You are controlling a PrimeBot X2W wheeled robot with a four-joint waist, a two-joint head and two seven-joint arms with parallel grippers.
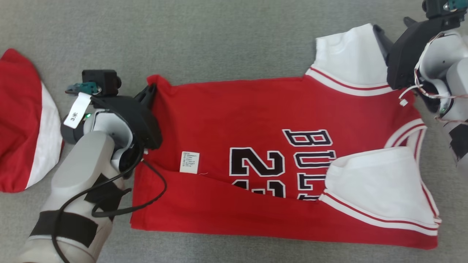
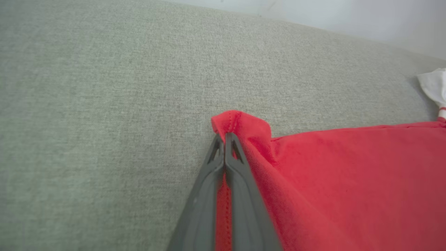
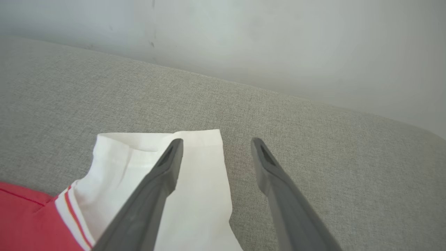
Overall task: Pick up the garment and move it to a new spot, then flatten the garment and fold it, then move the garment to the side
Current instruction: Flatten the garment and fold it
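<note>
On grey fabric [image 1: 219, 36] — one numbered jersey [image 1: 237, 120]

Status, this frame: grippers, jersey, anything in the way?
Left gripper shut on jersey corner. Right gripper open over white sleeve. Jersey spread, near edge folded over. Other red-white garment lies apart, left.

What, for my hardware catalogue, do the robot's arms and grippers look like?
Both arms are pale grey shells with black wrist housings. The left arm wears black bands, a looping black cable and a white tag with handwriting. The right arm carries thin wires. The fingers are long, dark grey, tapering, with slotted tips.
</note>
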